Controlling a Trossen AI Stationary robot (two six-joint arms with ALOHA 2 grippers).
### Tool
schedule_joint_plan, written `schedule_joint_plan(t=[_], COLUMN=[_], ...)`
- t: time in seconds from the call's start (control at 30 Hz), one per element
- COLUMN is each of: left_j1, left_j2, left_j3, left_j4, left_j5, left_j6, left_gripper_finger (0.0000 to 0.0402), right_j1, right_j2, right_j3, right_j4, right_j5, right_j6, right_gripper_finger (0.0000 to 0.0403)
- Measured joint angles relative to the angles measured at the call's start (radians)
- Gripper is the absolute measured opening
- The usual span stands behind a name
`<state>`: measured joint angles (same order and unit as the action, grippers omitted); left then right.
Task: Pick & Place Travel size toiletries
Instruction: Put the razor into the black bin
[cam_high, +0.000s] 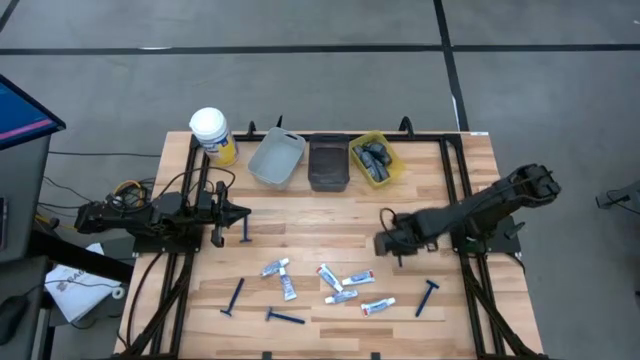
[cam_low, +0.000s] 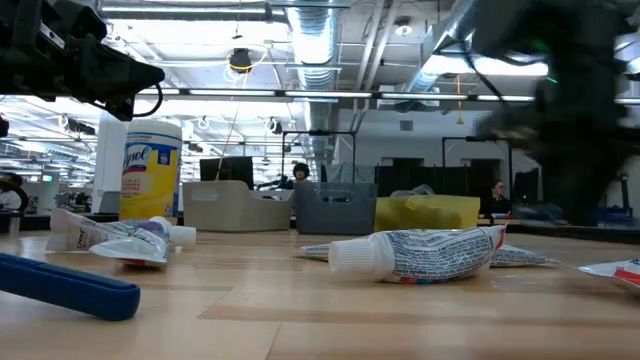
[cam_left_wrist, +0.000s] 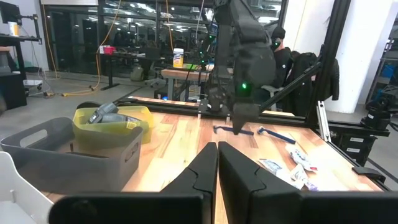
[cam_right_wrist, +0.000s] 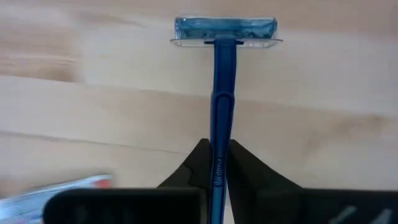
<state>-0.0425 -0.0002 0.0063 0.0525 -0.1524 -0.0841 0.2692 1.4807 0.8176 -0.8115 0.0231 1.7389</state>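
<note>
Sitting at upper centre of the high view, the yellow bin (cam_high: 395, 172) holds dark grey mini bottles (cam_high: 375, 158); the grey bin (cam_high: 276, 159) and dark bin (cam_high: 328, 164) look empty. Right gripper (cam_right_wrist: 218, 167), centre right, clamps a blue razor (cam_right_wrist: 223, 87). Left gripper (cam_left_wrist: 217, 155), centre left, is pressed together. Tubes (cam_high: 345, 285) lie lower centre.

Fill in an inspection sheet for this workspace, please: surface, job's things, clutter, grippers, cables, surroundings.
Surface: wooden table, no spill seen.
Job's things: six tubes and loose razors lie on the wood; mini bottles are in the yellow bin.
Clutter: jar at the table's corner; grey bin and dark bin beside the yellow one.
Grippers: right gripper shut on the held razor; left gripper shut, empty.
Cables: loose bundle by the left arm's base.
Surroundings: people behind the table.
</note>
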Motion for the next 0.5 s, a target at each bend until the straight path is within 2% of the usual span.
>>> schedule_joint_plan(t=[0.33,0.5], left_j1=[0.0,0.0], left_j2=[0.0,0.0], left_j3=[0.0,0.0], left_j4=[0.0,0.0], left_j5=[0.0,0.0], left_j6=[0.0,0.0], left_gripper_finger=[0.001,0.001], right_j1=[-0.361,-0.529], right_j2=[0.0,0.077], right_j3=[0.277,0.434], right_j4=[-0.022,-0.035], right_j5=[0.085,0.09], right_j6=[-0.524,-0.733], right_gripper_finger=[0.0016,0.0016])
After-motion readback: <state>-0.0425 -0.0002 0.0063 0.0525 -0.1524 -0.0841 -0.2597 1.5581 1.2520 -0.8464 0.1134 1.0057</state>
